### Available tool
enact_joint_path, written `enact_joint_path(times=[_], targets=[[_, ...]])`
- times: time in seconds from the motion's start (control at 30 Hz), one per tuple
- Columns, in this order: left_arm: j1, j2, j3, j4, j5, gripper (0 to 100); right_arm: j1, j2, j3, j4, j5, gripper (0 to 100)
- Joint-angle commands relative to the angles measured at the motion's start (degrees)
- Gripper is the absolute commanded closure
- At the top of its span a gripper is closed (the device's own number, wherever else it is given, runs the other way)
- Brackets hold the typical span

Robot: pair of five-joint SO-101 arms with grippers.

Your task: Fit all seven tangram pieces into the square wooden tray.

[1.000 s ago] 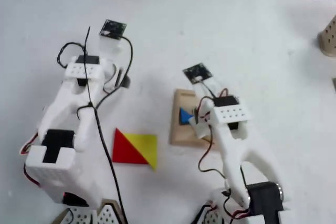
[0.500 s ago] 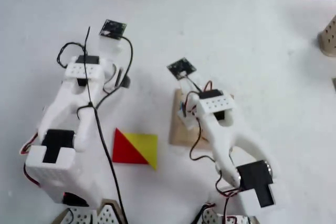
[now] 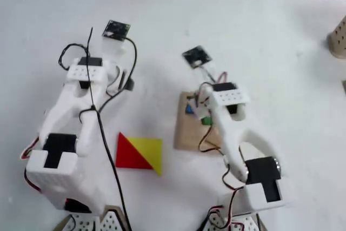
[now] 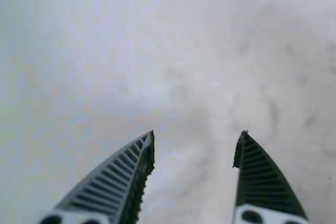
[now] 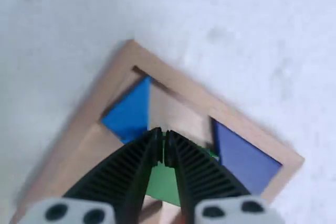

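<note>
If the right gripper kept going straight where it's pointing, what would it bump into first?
Probably the green piece right under the tips of the right gripper, or the bare floor of the wooden tray just beyond, between the blue piece and the purple piece. Depth is unclear.

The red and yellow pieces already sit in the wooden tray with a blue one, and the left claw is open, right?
Not quite: the high view shows the red piece and yellow piece lying on the table beside the wooden tray, not inside it. A blue piece is inside and the left claw is open.
</note>
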Motion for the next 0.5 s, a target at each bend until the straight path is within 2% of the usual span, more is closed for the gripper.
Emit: enact_joint_path(times=[0.0,0.23,0.47], targets=[[-0.7,-3.5,-0.1,-1.1,0.2,75,4.2,-3.6,-2.1,-1.3,0.1,97.8],[-0.7,-3.5,-0.1,-1.1,0.2,75,4.1,1.3,-2.1,-0.5,0.6,97.8],[-0.7,-3.5,-0.1,-1.1,0.2,75,3.0,1.7,-2.1,6.0,0.6,97.9]])
